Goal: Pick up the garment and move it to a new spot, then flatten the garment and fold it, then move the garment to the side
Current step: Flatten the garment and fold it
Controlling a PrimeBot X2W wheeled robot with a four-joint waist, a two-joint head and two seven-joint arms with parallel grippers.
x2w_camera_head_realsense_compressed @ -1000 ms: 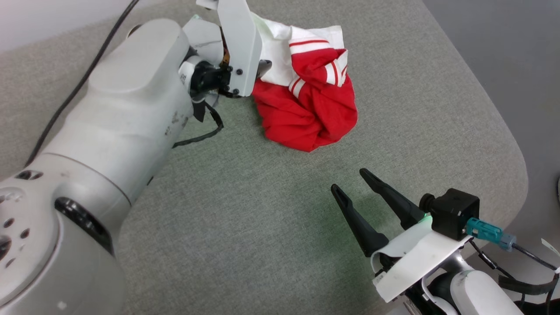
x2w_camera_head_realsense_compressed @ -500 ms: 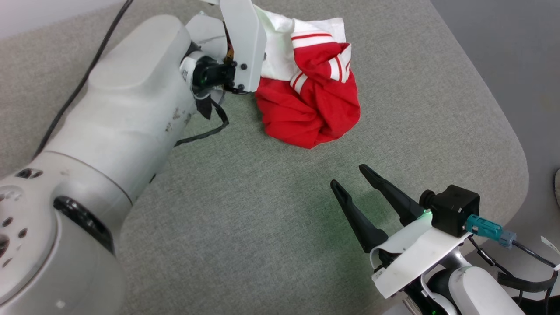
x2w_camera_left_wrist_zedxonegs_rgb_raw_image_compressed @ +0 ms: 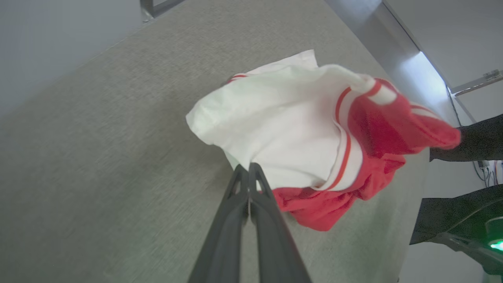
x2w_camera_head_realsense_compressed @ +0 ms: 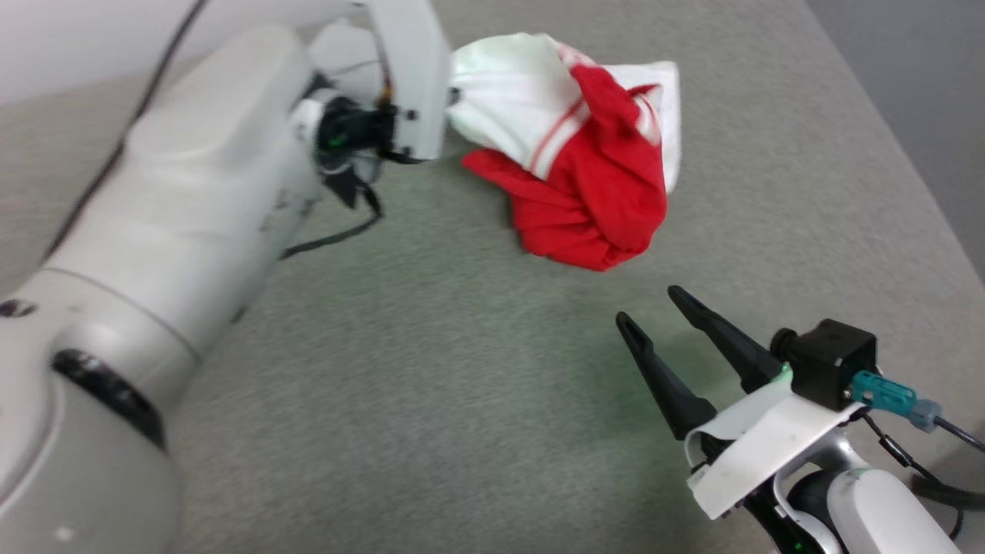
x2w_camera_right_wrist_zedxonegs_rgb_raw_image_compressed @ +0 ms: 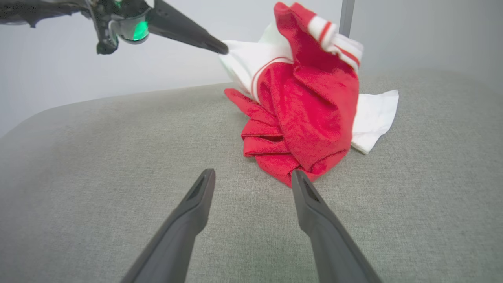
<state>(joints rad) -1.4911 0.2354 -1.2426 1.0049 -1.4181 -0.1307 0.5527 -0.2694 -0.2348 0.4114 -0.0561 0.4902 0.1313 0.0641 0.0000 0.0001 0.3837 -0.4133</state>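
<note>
pinch just landed: the left gripper, wide apart a second ago, has snapped shut on the white edge of the jersey. that corner is already tugged up off the grey table, while the red bulk rests on it toward the far side. so i'd say the pick-up has started and the carry comes next. left arm is stretched long and low across the table. over on the right, the right gripper hovers near the jersey, fingers spread wide, holding nothing.
</note>
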